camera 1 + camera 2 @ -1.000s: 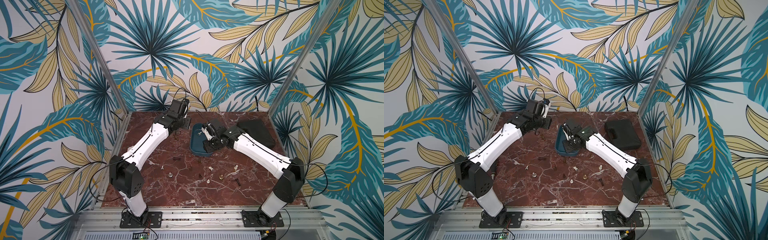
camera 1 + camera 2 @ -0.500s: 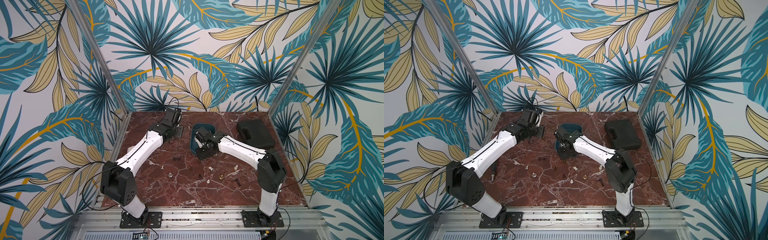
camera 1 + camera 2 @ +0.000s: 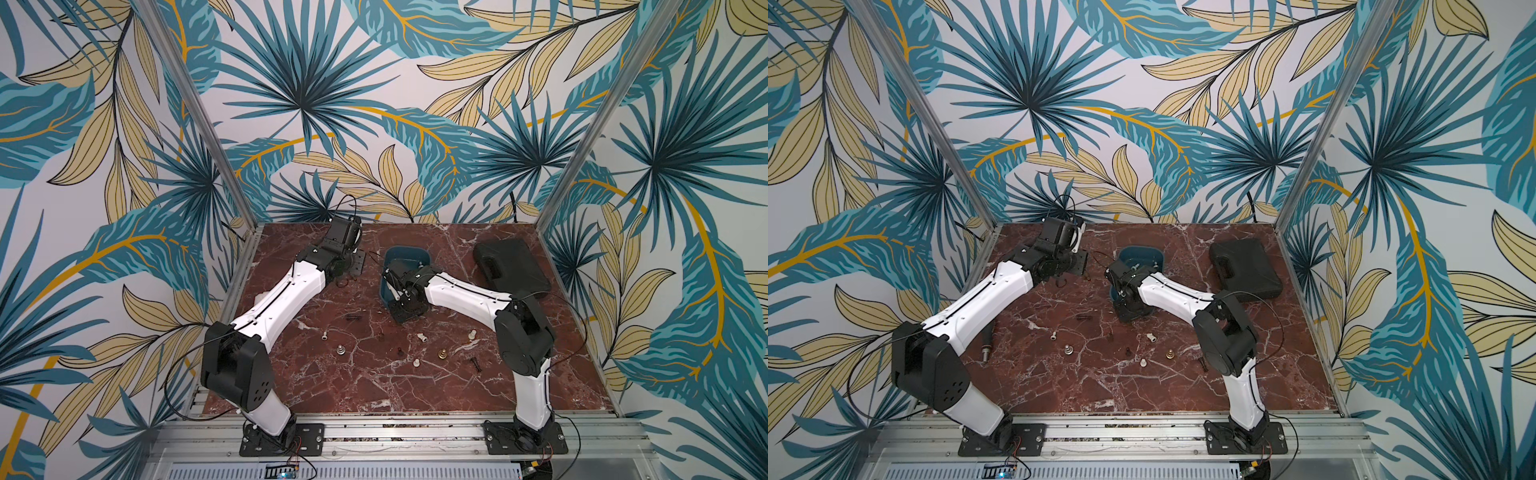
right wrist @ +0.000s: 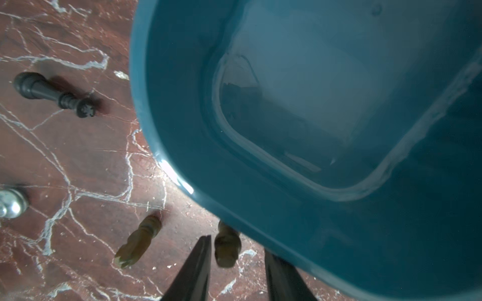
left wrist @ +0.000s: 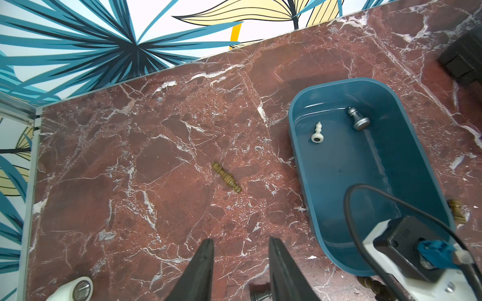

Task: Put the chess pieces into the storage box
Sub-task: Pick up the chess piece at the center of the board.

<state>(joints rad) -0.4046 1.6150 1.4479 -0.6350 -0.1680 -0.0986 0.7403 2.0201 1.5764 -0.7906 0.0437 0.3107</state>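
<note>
Left wrist view: your box (image 5: 307, 161), by the far edge of the table (image 5: 156, 130), holds a white piece (image 5: 317, 133) and a silvery piece (image 5: 358, 120); most chess pieces (image 3: 441, 354) lie loose. Left gripper (image 5: 241, 245) gapes empty; right gripper (image 4: 236, 245), open, straddles a brown piece (image 4: 227, 247) beside it.

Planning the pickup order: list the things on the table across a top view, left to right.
small white chess piece → silver chess piece → dark chess piece → brass chess piece → black case
</note>
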